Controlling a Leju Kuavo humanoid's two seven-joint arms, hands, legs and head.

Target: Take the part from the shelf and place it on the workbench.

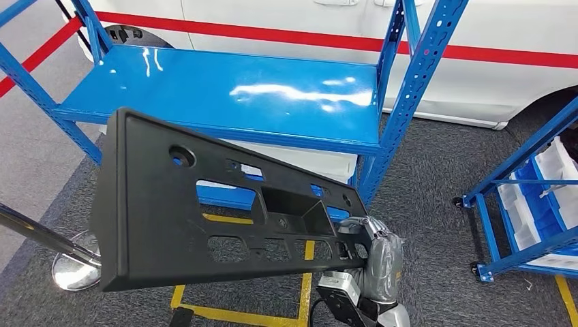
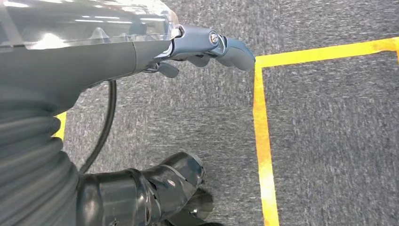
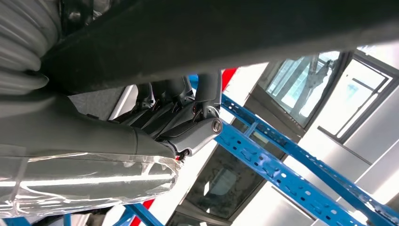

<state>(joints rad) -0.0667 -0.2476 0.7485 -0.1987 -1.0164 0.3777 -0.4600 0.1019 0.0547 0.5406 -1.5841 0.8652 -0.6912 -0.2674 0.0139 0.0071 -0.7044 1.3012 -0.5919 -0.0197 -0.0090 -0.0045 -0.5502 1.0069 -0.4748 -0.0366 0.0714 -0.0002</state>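
— Carpet (image 1: 436, 191), grey and speckled, covers the floor, with yellow tape lines (image 1: 235, 315) marking a box on it. What stands on it?

— A blue steel shelf (image 1: 225, 92), glossy top board catching the lights, perforated uprights at the corners. Behind it is the side of a white vehicle (image 1: 491, 27) with a red barrier belt stretched in front of it. A second blue rack (image 1: 538, 197) holding pale bins sits at the right, and a chrome post base (image 1: 71, 269) at the lower left.

— And the part?

— The part (image 1: 204, 204) is off the shelf, held up in the air in front of it, tilted, lower at the right end. It is a long, flat, matte black plastic panel with a raised rim, a round hole near one end, several rectangular cut-outs and a boxy recess in the middle.

— Which hand has it?

— The right hand (image 1: 361, 235) grips its right end, fingers wrapped over the edge; in the right wrist view the dark fingers (image 3: 188, 103) press up against the panel's underside. The wrist carries a clear plastic wrap over a grey ribbed cover.

— The left?

— The left hand (image 2: 207, 44) hangs over the carpet beside a yellow line, holding nothing. A grey finger sticks straight out; I cannot tell how the other fingers lie.
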